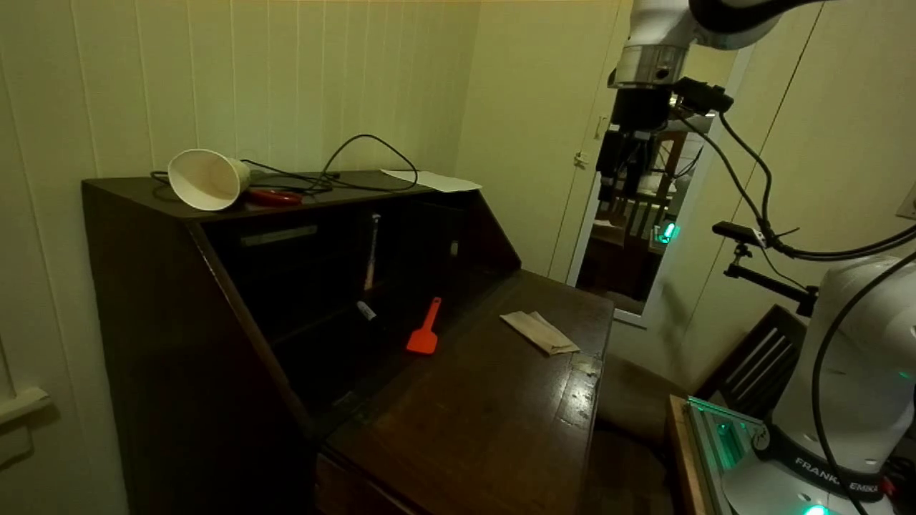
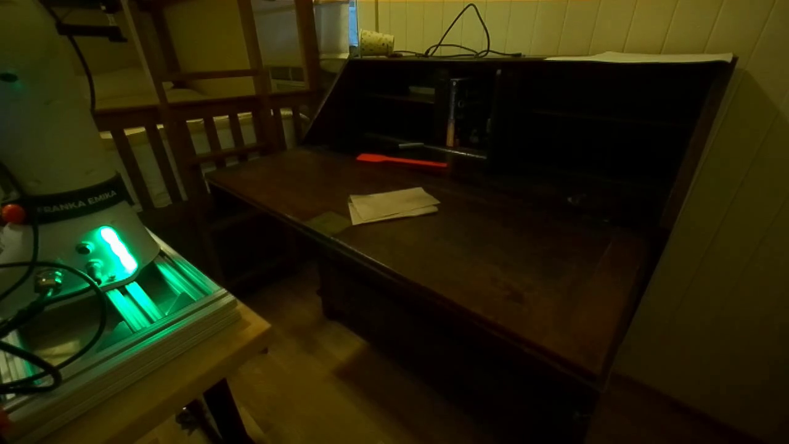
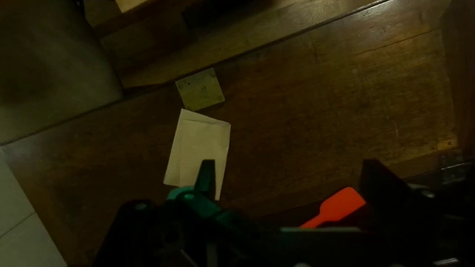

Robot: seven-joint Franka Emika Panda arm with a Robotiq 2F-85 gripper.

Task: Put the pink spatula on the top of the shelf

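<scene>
The pink spatula, which looks red-orange, lies flat at the back of the desk surface by the cubbyholes. It shows in both exterior views (image 1: 424,340) (image 2: 402,161). In the wrist view the spatula's blade (image 3: 342,204) shows, and its handle is hidden behind the gripper body. The shelf is a dark wooden desk hutch; its top (image 1: 129,187) also shows as a thin edge (image 2: 530,59). My gripper (image 1: 619,187) is raised high, apart from the spatula. In the wrist view its fingers (image 3: 289,163) are wide apart with nothing between them.
On the shelf top are a tipped paper cup (image 1: 204,180), a red object (image 1: 274,197), a looped black cable (image 1: 368,136) and white paper (image 1: 438,182). A folded napkin (image 1: 538,332) lies on the desk. A thin tool (image 1: 372,250) stands in a cubbyhole near a small white item (image 1: 366,310).
</scene>
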